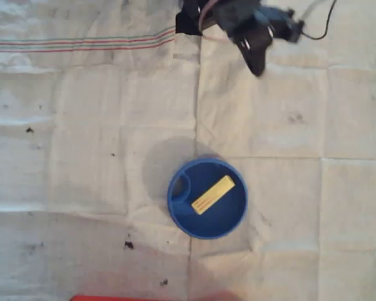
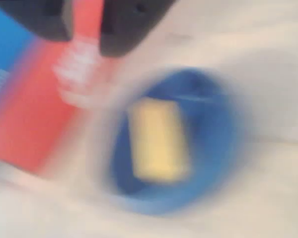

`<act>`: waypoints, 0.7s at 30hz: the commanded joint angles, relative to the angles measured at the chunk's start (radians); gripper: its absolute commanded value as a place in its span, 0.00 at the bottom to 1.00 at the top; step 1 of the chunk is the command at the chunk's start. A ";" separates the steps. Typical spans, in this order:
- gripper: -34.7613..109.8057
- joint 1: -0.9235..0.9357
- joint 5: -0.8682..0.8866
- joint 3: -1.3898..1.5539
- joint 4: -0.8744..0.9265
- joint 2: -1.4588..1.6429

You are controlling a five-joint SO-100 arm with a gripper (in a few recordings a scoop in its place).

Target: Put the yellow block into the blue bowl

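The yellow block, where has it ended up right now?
The yellow block lies inside the blue bowl, slanted across its floor, just below the middle of the overhead view on the white cloth.

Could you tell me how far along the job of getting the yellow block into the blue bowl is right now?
It looks done: in the overhead view the yellow block lies flat inside the blue bowl, and the blurred wrist view agrees. Nothing is in hand: the gripper is well away from the bowl at the top edge, holding nothing, though blur hides how its jaws stand. What is left, at most, is parking the arm.
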 commanded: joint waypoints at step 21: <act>0.24 -0.006 0.002 1.319 -0.670 0.742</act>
